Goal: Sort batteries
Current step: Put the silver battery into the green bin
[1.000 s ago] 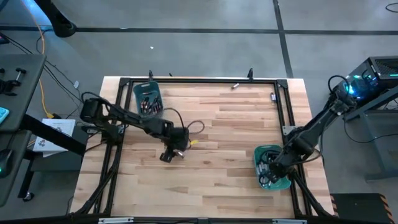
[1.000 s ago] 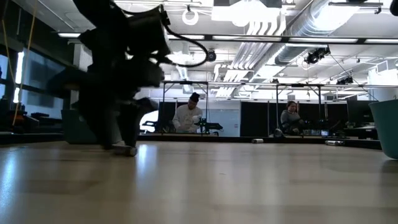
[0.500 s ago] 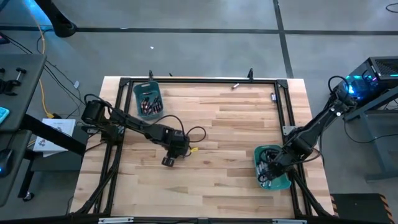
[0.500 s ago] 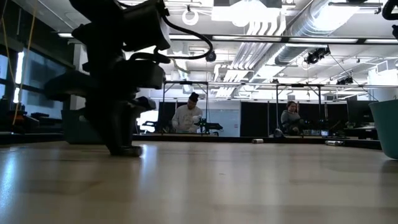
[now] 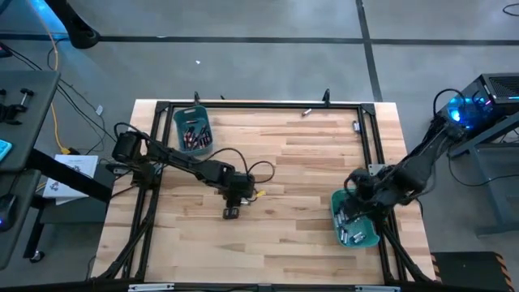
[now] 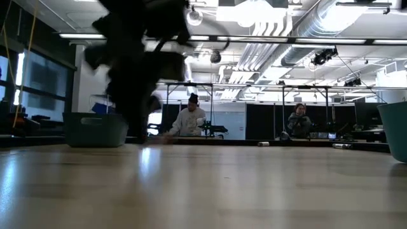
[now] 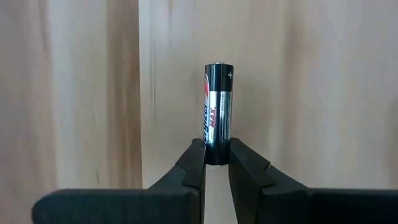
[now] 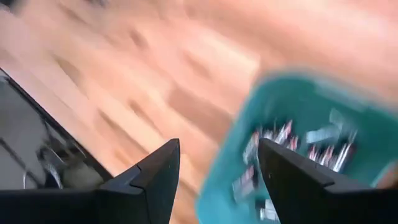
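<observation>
My left gripper (image 5: 231,212) stands over the middle of the wooden table (image 5: 292,162), shut on one battery (image 7: 217,115), black and silver with red lettering. My right gripper (image 5: 354,188) hovers open above the far left corner of a teal bin (image 5: 357,223) at the near right; that bin (image 8: 298,143) holds several batteries. A second teal bin (image 5: 192,130) at the far left holds dark batteries. My left gripper pinches the battery's near end (image 7: 217,155) between its two fingertips (image 7: 198,163). The fingers slant steeply down and stand across the battery. It sticks out sideways from the fingertips, its plus end farthest out. Whether it is clear of the wood I cannot tell.
Two small loose things (image 5: 306,111) (image 5: 355,126) lie near the table's far edge. A black frame (image 5: 259,105) runs around the table. Bare wood lies between the two bins. Beyond the table, people (image 6: 191,119) sit at desks.
My left gripper has slid a little toward the table's right and near edges and rolled about its own line. My right gripper has risen out of the near right bin and tipped.
</observation>
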Motion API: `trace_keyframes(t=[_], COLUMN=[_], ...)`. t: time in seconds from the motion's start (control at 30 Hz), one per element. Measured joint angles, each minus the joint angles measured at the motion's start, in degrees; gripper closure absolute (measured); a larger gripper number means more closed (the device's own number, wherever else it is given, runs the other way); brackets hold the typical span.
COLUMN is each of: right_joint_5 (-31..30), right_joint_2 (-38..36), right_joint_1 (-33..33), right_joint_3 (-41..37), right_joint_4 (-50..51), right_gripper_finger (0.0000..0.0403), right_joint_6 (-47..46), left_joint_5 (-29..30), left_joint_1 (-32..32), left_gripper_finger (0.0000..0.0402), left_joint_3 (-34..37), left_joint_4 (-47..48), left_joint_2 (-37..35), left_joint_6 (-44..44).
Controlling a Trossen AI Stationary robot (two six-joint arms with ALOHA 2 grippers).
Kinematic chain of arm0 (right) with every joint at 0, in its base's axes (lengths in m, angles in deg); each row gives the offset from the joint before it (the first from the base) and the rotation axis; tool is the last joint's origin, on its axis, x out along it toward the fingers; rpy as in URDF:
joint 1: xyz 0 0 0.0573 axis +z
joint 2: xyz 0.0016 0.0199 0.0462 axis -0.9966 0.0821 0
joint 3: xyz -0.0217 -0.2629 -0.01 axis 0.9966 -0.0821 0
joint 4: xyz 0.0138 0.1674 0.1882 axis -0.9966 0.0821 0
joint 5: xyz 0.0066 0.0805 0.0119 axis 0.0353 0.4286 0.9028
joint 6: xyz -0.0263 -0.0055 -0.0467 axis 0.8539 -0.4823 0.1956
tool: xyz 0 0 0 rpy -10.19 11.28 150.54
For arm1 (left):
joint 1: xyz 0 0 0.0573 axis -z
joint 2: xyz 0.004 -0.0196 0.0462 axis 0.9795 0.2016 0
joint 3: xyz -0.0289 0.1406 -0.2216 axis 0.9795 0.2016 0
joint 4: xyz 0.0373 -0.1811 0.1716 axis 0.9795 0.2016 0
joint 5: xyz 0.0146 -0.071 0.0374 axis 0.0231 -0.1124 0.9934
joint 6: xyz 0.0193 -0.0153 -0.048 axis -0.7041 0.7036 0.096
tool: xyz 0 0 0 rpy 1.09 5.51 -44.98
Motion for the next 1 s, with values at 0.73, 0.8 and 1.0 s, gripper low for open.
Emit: trace_keyframes(t=[0.73,0.8,1.0], right_joint_5=[-32.4,-35.2,-38.3], right_joint_2=[0.0,0.0,0.2], right_joint_1=[0.2,0.2,0.2], right_joint_3=[34.0,35.2,35.4], right_joint_4=[7.7,7.7,8.1], right_gripper_finger=[0.0192,0.0192,0.0192], right_joint_6=[36.9,38.6,39.3], left_joint_5=[3.8,3.2,1.7], left_joint_1=[-6.9,-6.3,-4.2], left_gripper_finger=[0.0369,0.0369,0.0369], left_joint_3=[-75.0,-72.9,-68.9], left_joint_4=[5.7,-2.7,-17.3], left_joint_2=[30.1,32.0,36.5], left_joint_6=[-17.9,-19.1,-19.6])
